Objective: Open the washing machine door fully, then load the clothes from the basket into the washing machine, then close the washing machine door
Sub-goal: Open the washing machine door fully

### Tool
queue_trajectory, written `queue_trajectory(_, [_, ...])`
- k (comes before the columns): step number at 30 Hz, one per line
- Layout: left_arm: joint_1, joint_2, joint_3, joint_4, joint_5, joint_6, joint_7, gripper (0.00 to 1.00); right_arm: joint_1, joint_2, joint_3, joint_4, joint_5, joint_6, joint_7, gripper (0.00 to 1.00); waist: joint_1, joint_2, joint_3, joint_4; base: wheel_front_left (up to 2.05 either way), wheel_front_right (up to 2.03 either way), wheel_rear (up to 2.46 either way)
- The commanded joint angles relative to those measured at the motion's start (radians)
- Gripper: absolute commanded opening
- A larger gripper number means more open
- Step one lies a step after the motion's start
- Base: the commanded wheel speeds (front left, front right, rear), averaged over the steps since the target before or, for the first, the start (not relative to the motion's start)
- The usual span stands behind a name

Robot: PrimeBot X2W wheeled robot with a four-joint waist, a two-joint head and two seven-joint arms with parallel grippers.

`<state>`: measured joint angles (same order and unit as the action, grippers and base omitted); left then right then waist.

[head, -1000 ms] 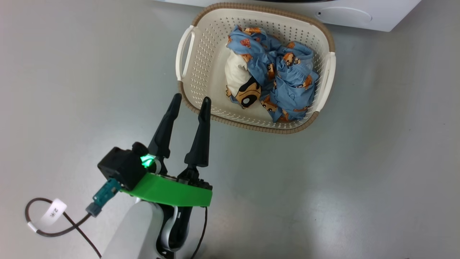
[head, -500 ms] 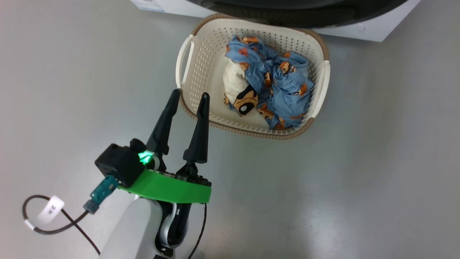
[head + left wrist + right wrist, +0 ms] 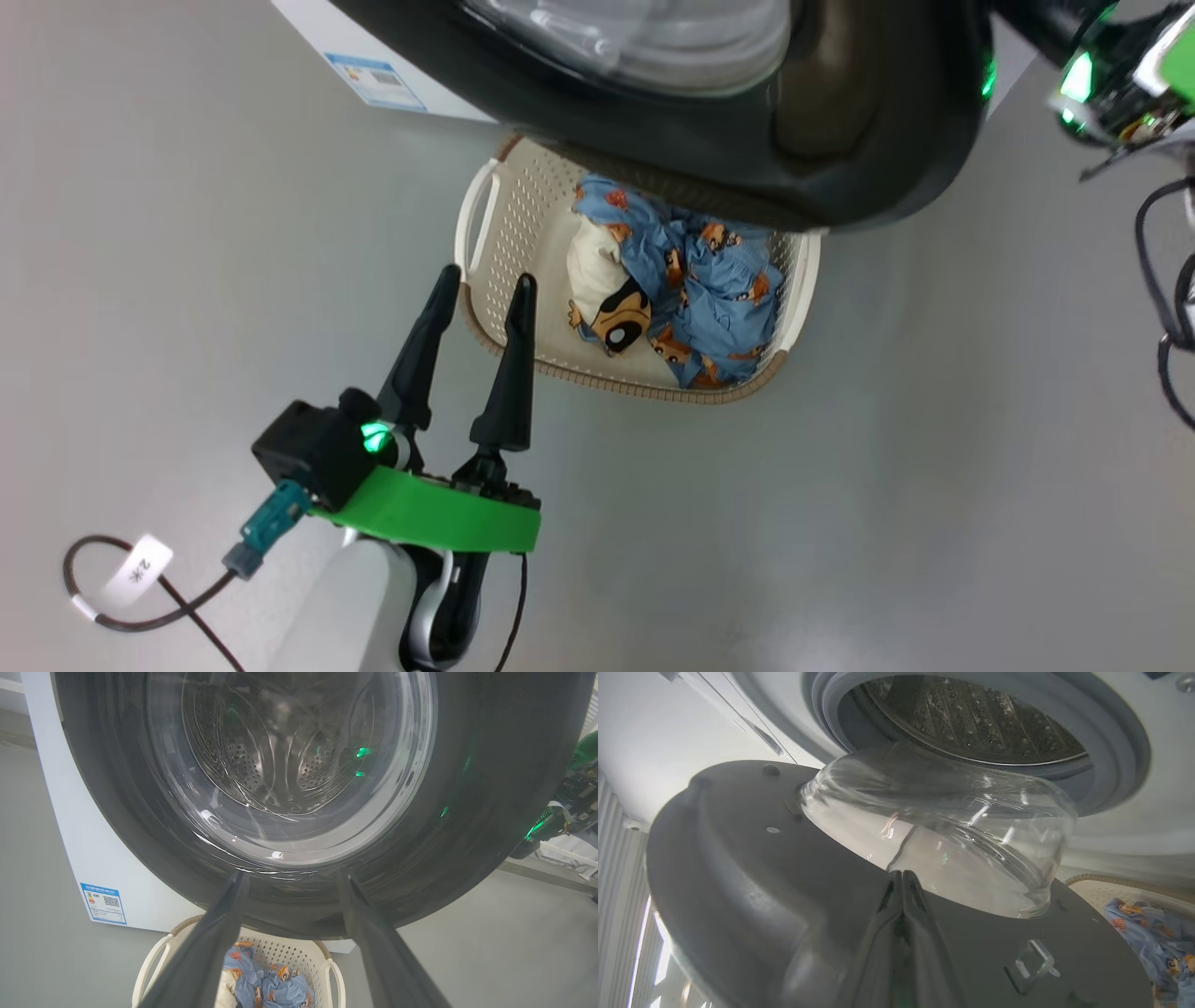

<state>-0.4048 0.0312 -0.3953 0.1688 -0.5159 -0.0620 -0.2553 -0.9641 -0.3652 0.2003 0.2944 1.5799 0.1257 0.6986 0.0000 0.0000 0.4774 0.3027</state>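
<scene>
Push on the half-open door: how to finish it well

The right end effector (image 3: 902, 877) had its two fingers pressed flat together, holding nothing. The tips lay against the dark inner face of the washing machine door (image 3: 738, 882), just beside the glass bowl (image 3: 943, 826); whether they truly touched it, I could not tell. The door stood only partly open and hung over the far part of the basket (image 3: 504, 215), where the clothes (image 3: 709, 289) lay in a heap. Behind it, the steel drum (image 3: 971, 718) of the washing machine (image 3: 1171, 802) was uncovered. To open the door fully, the push should probably follow the arc of the hinge, slowly, with the tips on the flat face and not sliding onto the curved glass. The left end effector (image 3: 487, 275) was spread wide and empty, near the closer left corner of the basket and apart from the door; it was best to wait there.
</scene>
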Motion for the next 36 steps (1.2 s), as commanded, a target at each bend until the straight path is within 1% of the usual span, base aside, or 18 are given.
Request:
queue_trajectory(1, [0.022,0.019,0.035,-0.015,0.008,-0.003,-0.006,1.0,0.028,0.02,0.016,-0.036,-0.001,0.005,0.013,0.0,0.0,0.0,-0.034,-0.001,0.0,0.0,0.0])
queue_trajectory(10, [0.056,0.019,0.057,-0.012,0.022,-0.008,-0.006,1.0,0.094,0.053,0.054,-0.054,-0.002,0.005,0.035,0.0,0.0,0.0,-0.083,0.0,0.0,0.0,0.0])
queue_trajectory(16, [0.079,0.019,0.07,0.003,0.046,-0.015,-0.006,1.0,0.142,0.077,0.061,-0.069,0.007,0.005,0.035,0.0,0.0,0.0,-0.129,-0.004,0.0,0.0,0.0])
queue_trajectory(20, [0.105,0.019,0.094,0.017,0.077,-0.027,-0.006,1.0,0.212,0.106,0.08,-0.071,0.007,0.005,0.04,0.0,0.0,0.0,-0.183,-0.009,0.0,0.0,0.0])
queue_trajectory(30, [0.163,0.019,0.128,0.032,0.104,-0.043,-0.006,1.0,0.293,0.165,0.136,-0.082,0.0,0.005,0.062,0.0,0.0,0.0,-0.258,-0.015,0.0,0.0,0.0])
queue_trajectory(36, [0.193,0.019,0.142,0.032,0.11,-0.05,-0.006,1.0,0.331,0.197,0.15,-0.098,0.006,0.005,0.067,0.0,0.0,0.0,-0.289,-0.008,0.0,0.0,0.0])
